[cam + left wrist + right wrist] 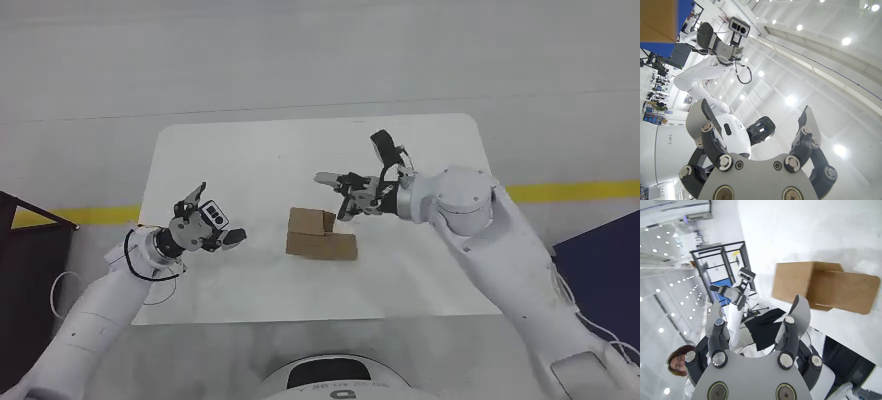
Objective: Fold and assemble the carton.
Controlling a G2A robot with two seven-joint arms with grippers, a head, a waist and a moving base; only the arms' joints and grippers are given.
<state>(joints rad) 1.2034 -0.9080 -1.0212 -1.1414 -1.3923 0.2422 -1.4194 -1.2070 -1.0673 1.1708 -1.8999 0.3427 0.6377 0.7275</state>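
Note:
A brown cardboard carton (320,234) lies partly folded near the middle of the white table (250,160), one flap spread flat towards the right. My right gripper (331,196) hovers just behind and right of it, open and holding nothing. From that wrist, the carton (810,285) lies just beyond the open right gripper (756,308), one fingertip (797,303) close to its edge. My left gripper (221,211) is at the table's left side, well clear of the carton, turned upward. The left gripper (755,113) is open and empty; a carton corner (657,19) shows large in its view.
A dark stand (30,260) sits on the floor by the table's left edge, and a blue object (600,250) by its right. A yellow line (590,188) runs across the floor. Bare table surface lies behind and to both sides of the carton.

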